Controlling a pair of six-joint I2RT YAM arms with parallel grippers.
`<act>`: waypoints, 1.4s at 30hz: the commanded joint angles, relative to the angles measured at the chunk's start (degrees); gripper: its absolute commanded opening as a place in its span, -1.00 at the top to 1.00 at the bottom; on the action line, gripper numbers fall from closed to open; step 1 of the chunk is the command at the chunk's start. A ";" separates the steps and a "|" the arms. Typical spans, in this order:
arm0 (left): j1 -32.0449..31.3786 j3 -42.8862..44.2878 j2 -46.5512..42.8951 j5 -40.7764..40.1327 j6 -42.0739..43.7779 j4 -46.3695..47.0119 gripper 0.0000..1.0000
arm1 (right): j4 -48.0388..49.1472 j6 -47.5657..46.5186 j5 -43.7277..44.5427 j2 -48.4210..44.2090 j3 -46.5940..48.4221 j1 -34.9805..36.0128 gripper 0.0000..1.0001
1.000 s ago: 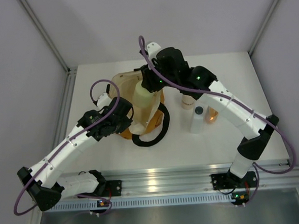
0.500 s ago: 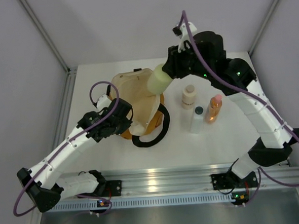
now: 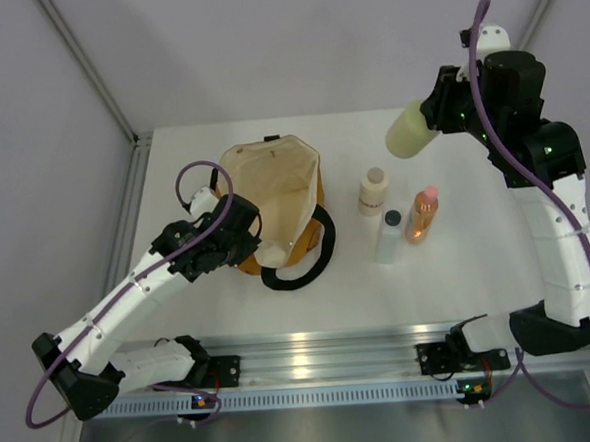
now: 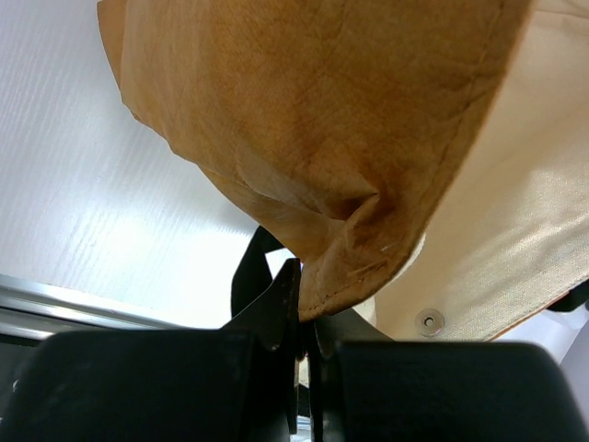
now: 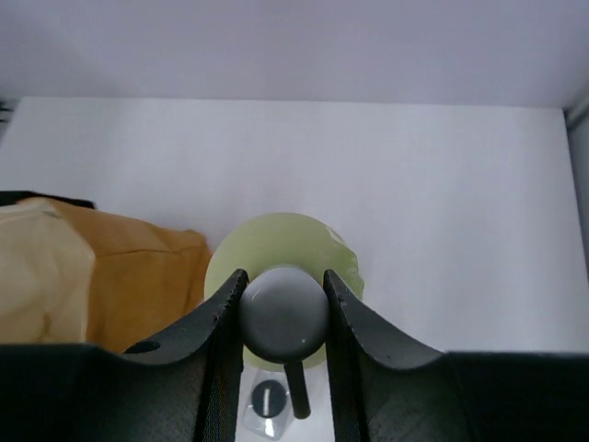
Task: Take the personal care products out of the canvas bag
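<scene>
Currently right gripper clamps green bottle aloft, left gripper pinches bag rim; lowering onto bench should follow.

You're in a robotics lab cell: white table boxed by plain grey panels on metal framing struts, left arm and right arm bolted to an aluminium rail along the near edge, purple cables looping loose off them.
</scene>
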 commanded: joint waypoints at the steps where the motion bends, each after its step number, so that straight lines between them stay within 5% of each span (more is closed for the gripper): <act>1: 0.02 -0.81 -1.51 0.24 -0.38 0.61 1.00 | 8.00 -1.32 3.37 -1.38 -4.98 -7.41 1.00; 13: 0.02 2.00 -0.73 -0.29 2.35 0.70 1.00 | 26.01 -0.53 2.49 -3.67 -33.11 -18.86 1.00; 25: 0.02 5.86 -0.28 -1.61 6.12 0.61 1.00 | 41.31 -2.64 2.31 -4.81 -51.39 -18.87 1.00; 31: 0.02 7.98 -0.72 -3.45 8.41 0.52 0.81 | 48.96 -4.84 1.08 -6.83 -59.14 -18.78 1.00; 35: 0.02 9.03 -0.81 -3.19 9.11 0.52 0.29 | 50.55 -4.75 1.96 -6.83 -61.61 -18.26 1.00; 36: 0.02 9.21 -0.99 -3.10 9.20 0.44 -0.07 | 50.55 -4.75 2.31 -6.83 -62.13 -17.82 1.00; 39: 0.02 9.73 -1.69 -3.02 10.08 0.52 -0.58 | 50.46 -4.75 2.84 -7.09 -62.57 -17.29 0.99; 40: 0.02 10.00 -1.95 -3.19 10.43 0.52 -0.92 | 50.46 -4.84 2.93 -7.18 -62.49 -17.20 0.95; 42: 0.02 10.96 -2.39 -3.63 12.01 0.43 -0.97 | 50.11 -4.75 3.01 -7.36 -61.97 -17.20 0.75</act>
